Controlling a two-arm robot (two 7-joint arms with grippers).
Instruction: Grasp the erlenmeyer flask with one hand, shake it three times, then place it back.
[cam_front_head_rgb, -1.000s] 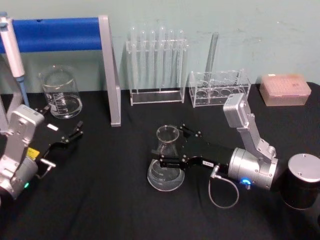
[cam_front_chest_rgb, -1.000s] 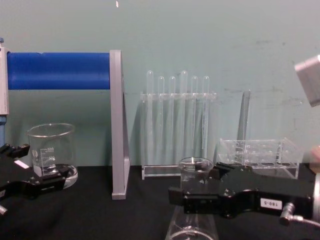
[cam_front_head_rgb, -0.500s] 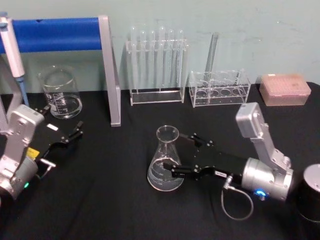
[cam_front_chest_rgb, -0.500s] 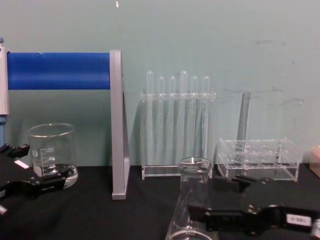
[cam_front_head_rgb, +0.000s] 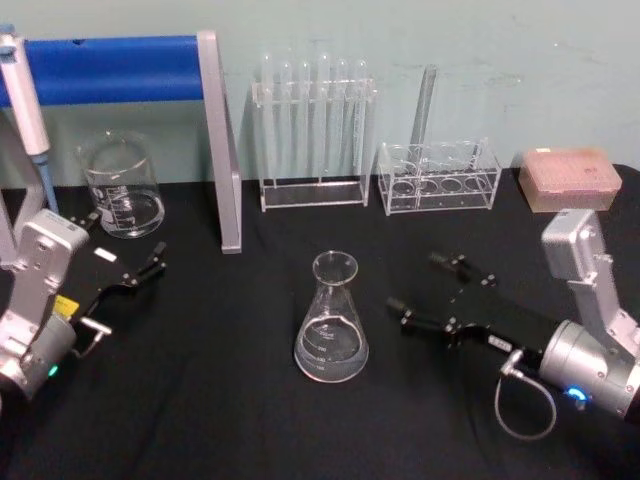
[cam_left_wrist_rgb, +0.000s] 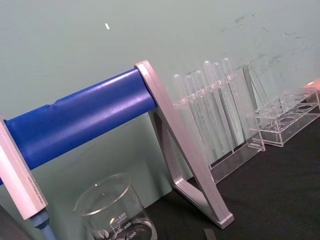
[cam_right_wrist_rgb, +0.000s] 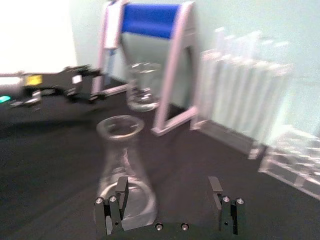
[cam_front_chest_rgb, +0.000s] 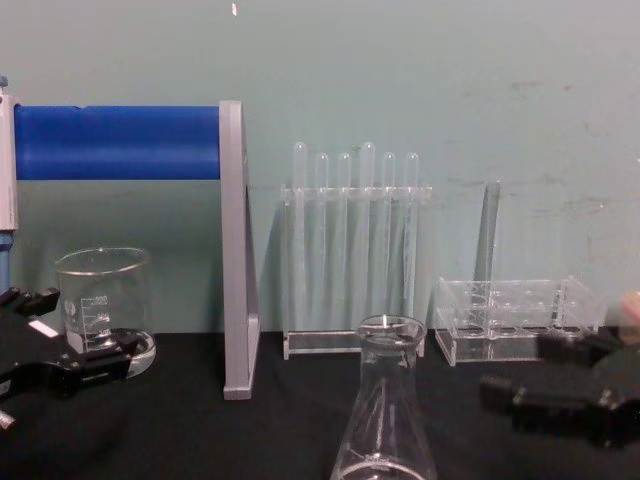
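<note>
one erlenmeyer flask (cam_front_head_rgb: 331, 322) upright, free; right pincer (cam_front_head_rgb: 436, 283) wide apart beside it; left pincer (cam_front_head_rgb: 128, 270) open.

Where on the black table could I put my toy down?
Bare cloth lies between the left gripper and the erlenmeyer flask, and along the near edge in front of the flask. It is crowded at the back: beaker, test tube rack, low rack. The right gripper sits beside the flask, jaws open.

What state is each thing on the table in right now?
Clear glass erlenmeyer flask: upright on the black table, free of any grip.
Right black gripper: open, apart from the flask.
Left black gripper: open, idle near the glass beaker.
Thin glass test tubes: upright in their clear rack.
</note>
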